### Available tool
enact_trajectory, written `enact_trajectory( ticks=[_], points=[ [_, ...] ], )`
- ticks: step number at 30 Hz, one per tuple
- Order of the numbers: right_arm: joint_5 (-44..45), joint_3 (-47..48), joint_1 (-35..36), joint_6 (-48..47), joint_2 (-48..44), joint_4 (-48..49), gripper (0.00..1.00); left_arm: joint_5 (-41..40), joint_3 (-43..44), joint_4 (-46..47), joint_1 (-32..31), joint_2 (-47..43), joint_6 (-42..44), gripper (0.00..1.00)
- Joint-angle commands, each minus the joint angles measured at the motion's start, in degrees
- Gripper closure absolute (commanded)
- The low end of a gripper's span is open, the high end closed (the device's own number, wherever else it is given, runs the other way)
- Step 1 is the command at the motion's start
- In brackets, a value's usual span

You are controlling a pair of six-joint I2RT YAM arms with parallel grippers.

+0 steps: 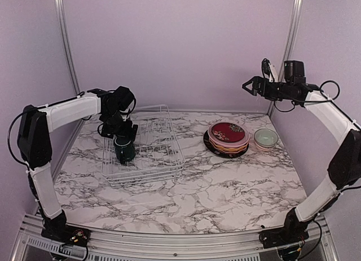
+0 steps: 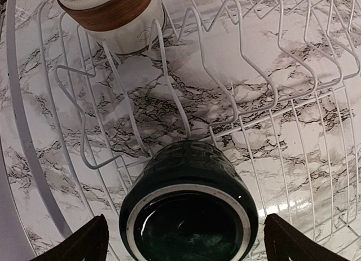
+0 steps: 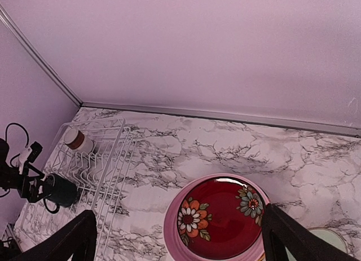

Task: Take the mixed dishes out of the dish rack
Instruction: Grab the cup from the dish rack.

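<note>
The white wire dish rack (image 1: 148, 151) stands at the left of the table. In it are a dark green mug (image 1: 124, 150) and, farther back, a white-and-brown cup (image 2: 113, 16). My left gripper (image 1: 123, 140) is open over the mug (image 2: 189, 210), one finger on each side with a small gap to it. My right gripper (image 1: 246, 86) is open and empty, held high above the stack of plates (image 1: 227, 138). The floral red plate (image 3: 220, 216) lies on top of the stack, on a pink plate (image 3: 172, 230). A pale green bowl (image 1: 265, 138) sits right of the stack.
The rack's upright dividers (image 2: 237, 75) rise just beyond the mug. The rack (image 3: 96, 159), cup (image 3: 76, 138) and mug (image 3: 62, 190) also show in the right wrist view. Walls close the table at the back and sides.
</note>
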Motion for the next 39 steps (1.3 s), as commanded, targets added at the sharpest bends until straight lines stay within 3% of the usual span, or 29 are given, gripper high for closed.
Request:
enact_trajectory(
  ticks=[1,8,22,32,39],
  points=[
    [-1.39,0.53,-0.7,1.38,1.28,-0.56,0.02,-0.25,-0.19,-1.53,0.21,2.41,0.81,0.01],
    [-1.8,1.02,-0.99,2.0,2.31,-1.19,0.02,0.16,-0.71,-0.29,0.14,4.81,1.32,0.01],
    [-3.15,1.53,-1.19,3.64,3.9,-2.5,0.02,1.37,-2.24,1.2,0.14,6.36,1.33,0.24],
    [-10.44,-1.19,-0.62,12.03,4.72,4.99,0.02,7.8,-2.14,10.89,0.14,-2.67,-2.31,0.41],
    [-16.42,-2.44,3.09,20.69,7.6,12.92,0.02,13.27,-1.65,18.88,0.14,-7.95,-4.79,0.44]
  ],
)
